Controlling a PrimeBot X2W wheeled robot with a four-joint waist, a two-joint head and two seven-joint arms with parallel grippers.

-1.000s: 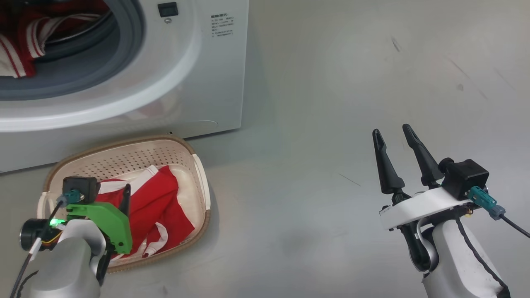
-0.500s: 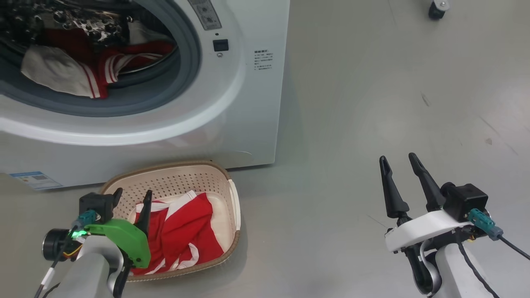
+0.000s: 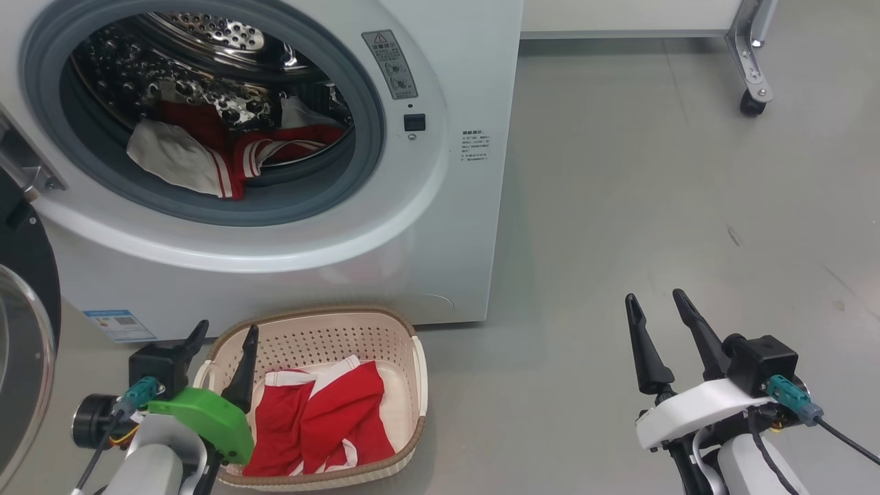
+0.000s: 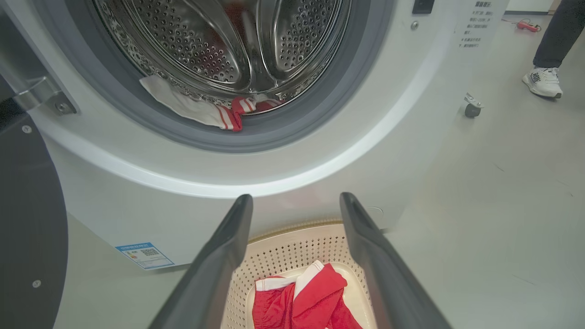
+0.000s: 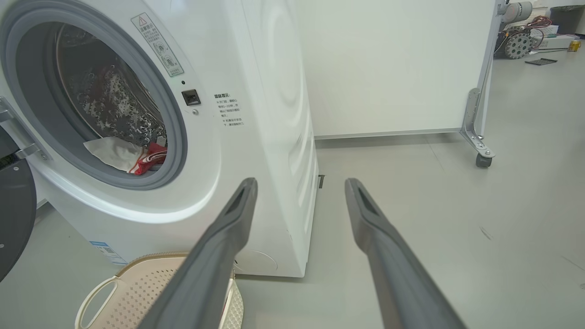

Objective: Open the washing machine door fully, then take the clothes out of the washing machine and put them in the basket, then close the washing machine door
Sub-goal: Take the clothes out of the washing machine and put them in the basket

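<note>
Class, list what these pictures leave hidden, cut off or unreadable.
washing machine door: cut by head view's left edge.
clothes in drum: count hidden by folds, head view.
blue label: print too small, head view.
person: cut by left wrist view's top edge.

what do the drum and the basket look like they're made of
The drum looks like polished steel: mirror-bright and punched with small holes. The basket looks like matte cream plastic with perforated walls; its brown woven-look rim may be moulded, not real weave.
</note>
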